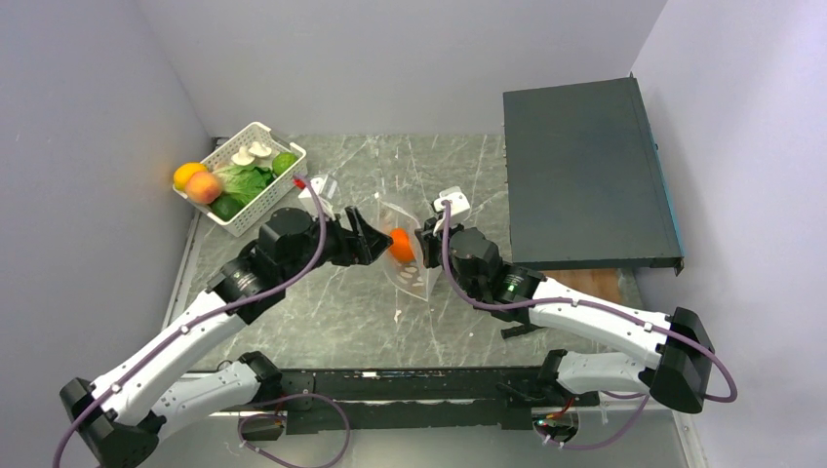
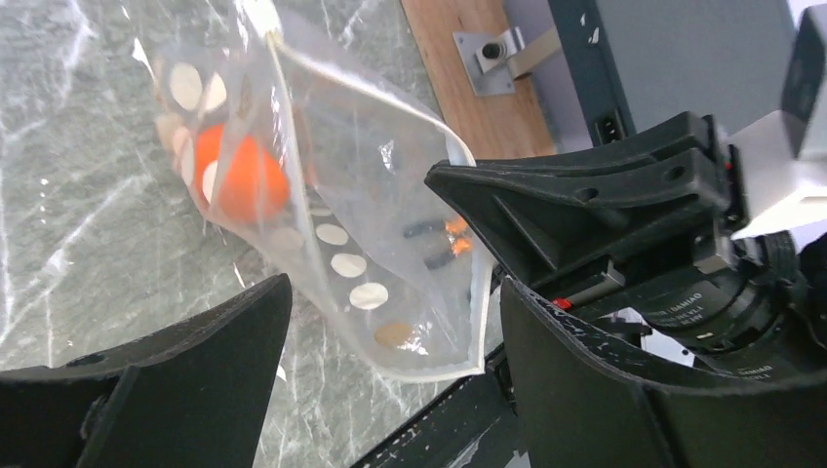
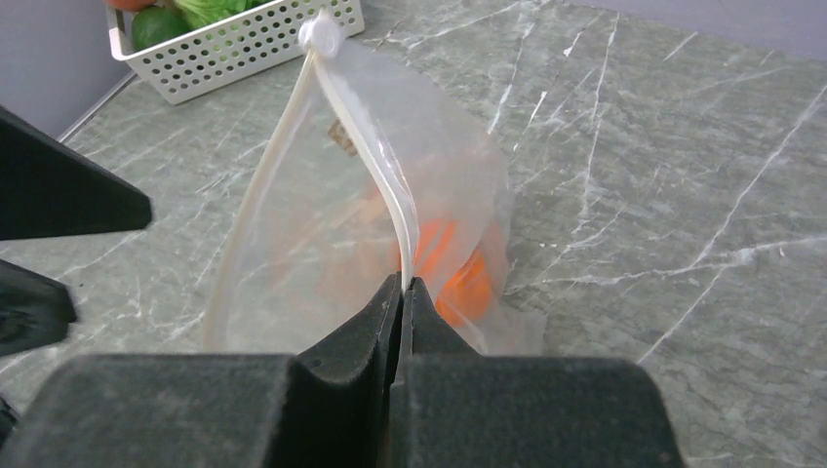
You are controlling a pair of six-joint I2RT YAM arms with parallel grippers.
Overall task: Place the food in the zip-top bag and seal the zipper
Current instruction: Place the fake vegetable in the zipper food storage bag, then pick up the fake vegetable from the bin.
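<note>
At mid-table, one clear crinkly zip-top bag (image 1: pixel 414 278) gapes around one round orange fruit (image 1: pixel 401 246). Right gripper (image 3: pixel 403 289) pinches its rim; left gripper (image 2: pixel 395 292) stands spread wide.

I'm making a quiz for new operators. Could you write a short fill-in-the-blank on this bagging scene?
1. The right gripper is shut on the ____ of the zip-top bag.
2. Inside the bag lies one round ____ fruit.
3. The left gripper holds its jaws ____.
4. The white basket stands on the ____ arm's side of the bag.
Missing words: rim; orange; open; left.
</note>
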